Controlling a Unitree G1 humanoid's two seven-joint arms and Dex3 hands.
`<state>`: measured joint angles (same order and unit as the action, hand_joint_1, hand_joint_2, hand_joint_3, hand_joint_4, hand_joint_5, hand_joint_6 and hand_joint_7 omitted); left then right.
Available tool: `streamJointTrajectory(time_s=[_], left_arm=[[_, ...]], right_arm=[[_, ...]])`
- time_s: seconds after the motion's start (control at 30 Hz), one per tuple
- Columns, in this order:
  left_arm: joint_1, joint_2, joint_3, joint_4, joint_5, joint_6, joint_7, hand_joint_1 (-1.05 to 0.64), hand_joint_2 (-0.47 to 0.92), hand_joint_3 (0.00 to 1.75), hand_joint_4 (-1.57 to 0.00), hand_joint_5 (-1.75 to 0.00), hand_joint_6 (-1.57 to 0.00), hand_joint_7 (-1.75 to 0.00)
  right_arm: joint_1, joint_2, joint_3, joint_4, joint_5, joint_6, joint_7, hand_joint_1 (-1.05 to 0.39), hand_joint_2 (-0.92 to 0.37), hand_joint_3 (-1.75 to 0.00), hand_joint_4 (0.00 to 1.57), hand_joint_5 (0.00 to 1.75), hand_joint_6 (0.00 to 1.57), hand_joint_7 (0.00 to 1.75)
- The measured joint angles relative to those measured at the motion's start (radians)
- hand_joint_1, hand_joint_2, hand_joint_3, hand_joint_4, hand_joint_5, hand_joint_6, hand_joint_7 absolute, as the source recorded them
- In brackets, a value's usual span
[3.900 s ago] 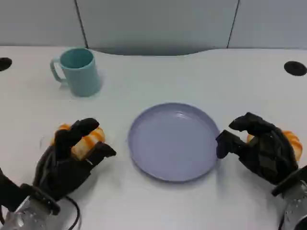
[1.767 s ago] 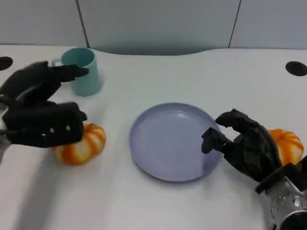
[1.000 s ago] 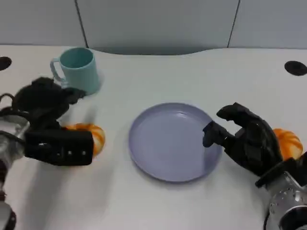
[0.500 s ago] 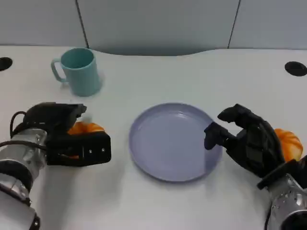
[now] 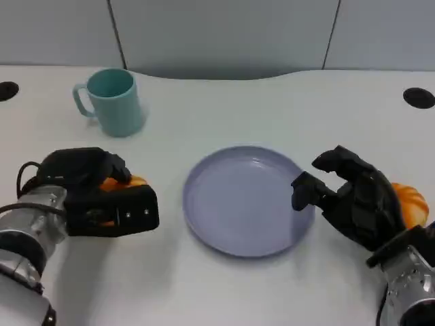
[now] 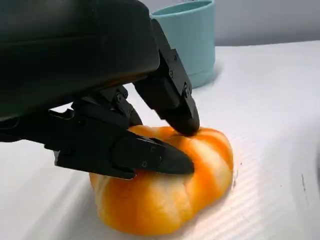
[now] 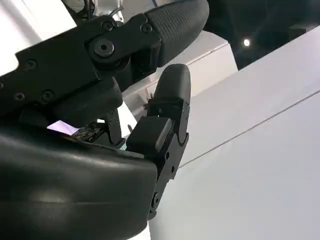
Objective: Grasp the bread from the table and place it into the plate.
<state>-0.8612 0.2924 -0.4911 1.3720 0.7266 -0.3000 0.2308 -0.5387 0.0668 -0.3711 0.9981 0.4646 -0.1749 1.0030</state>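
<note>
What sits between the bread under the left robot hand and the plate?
Nothing visible. The left robot hand has its fingers on the bread, and bare table lies between it and the plate. The mug stands off to the side.

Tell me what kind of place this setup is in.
Probably a lab or office test bench, not a kitchen: a plain white table with round black cable holes, grey panel walls behind, and staged props, namely a teal mug, a lavender plate and orange striped bread.
</note>
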Motion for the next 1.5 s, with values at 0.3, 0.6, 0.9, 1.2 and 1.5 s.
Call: streamJointTrajectory(time_s=[0.3,0.6,0.9,1.2,1.5], left_arm=[[-0.024,0.011,0.004,0.000,-0.012,-0.015,-0.033,-0.06,0.77,0.01,-1.19,-0.28,-1.20,-0.22],[-0.030,0.018,-0.001,0.000,-0.011,-0.023,-0.030,-0.08,0.79,0.01,-1.18,-0.31,-1.21,-0.21],[-0.040,0.045,-0.002,-0.004,-0.008,-0.058,0.010,-0.14,0.79,0.00,-1.12,-0.52,-1.21,-0.24],[-0.104,0.087,-0.013,-0.007,0.003,-0.089,0.051,-0.16,0.79,0.00,-0.97,-0.83,-1.12,-0.41],[-0.102,0.086,-0.014,-0.007,0.000,-0.107,0.053,-0.17,0.83,0.00,-0.93,-1.02,-1.05,-0.65]], right_arm=[[-0.001,0.000,-0.002,0.004,0.000,-0.005,-0.010,-0.52,-0.87,0.00,0.77,1.46,0.93,0.66],[-0.008,0.001,-0.003,0.022,0.000,-0.008,-0.011,-0.51,-0.88,0.00,0.76,1.47,0.93,0.65],[-0.012,0.001,-0.004,0.038,0.000,-0.041,-0.021,-0.52,-0.88,0.00,0.76,1.47,0.92,0.66],[-0.038,0.001,-0.006,0.066,0.000,-0.058,-0.015,-0.50,-0.88,0.00,0.74,1.49,0.91,0.69],[-0.045,-0.002,-0.010,0.083,0.000,-0.059,-0.015,-0.53,-0.87,0.00,0.77,1.48,0.94,0.67]])
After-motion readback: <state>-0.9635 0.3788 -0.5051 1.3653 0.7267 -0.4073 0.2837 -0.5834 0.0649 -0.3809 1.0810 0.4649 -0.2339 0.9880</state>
